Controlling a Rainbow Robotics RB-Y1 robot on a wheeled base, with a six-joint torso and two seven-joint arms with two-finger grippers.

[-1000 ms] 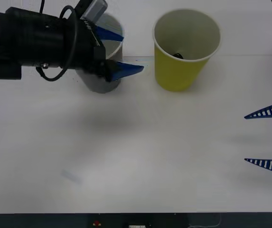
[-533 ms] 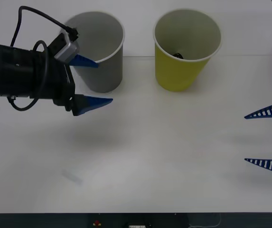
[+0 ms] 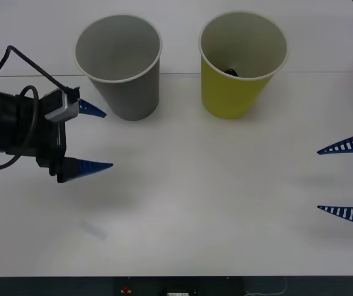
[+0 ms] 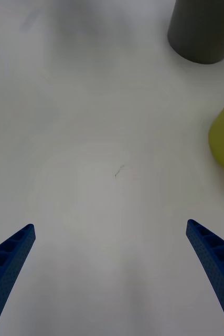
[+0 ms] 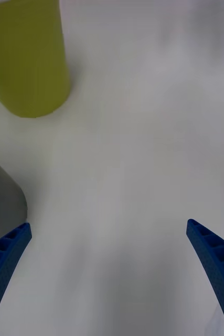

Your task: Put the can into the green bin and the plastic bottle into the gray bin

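Late stage: dark object, likely the can (image 3: 231, 71), at the bottom of the green bin (image 3: 241, 92), gray bin (image 3: 130, 92) beside it near the table's (image 3: 194, 203) far edge (contents hidden, bottle unconfirmed); left gripper (image 3: 93, 139) and right gripper (image 3: 347, 181) spread apart, empty, at opposite side edges.

Left hand (image 3: 96, 139) spread wide, empty; right hand (image 3: 339, 179) likewise, parked.

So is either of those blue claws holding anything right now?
No, nothing is held. The left gripper is open, beside the gray bin, with nothing between its fingers. The right gripper is open over bare table.
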